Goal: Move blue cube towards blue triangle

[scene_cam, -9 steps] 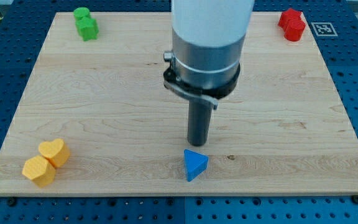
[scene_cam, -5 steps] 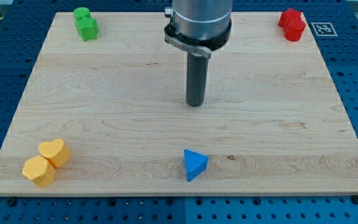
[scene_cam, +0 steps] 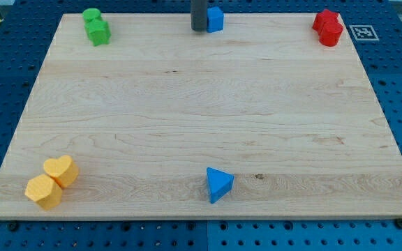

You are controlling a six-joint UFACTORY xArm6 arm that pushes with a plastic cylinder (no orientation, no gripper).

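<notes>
The blue cube (scene_cam: pixel 216 19) sits at the top edge of the wooden board (scene_cam: pixel 201 111), near the middle. My tip (scene_cam: pixel 199 29) is right beside it, at its left side, seemingly touching it. The blue triangle (scene_cam: pixel 219 184) lies near the board's bottom edge, far below the cube and slightly to the right.
Two green blocks (scene_cam: pixel 96 26) stand at the top left corner. Two red blocks (scene_cam: pixel 327 27) stand at the top right corner. A yellow heart (scene_cam: pixel 61 169) and a yellow hexagon (scene_cam: pixel 43 191) lie together at the bottom left.
My rod has moved from just above the blue triangle up the board to the top edge, uncovering the blue cube. No block has moved.
</notes>
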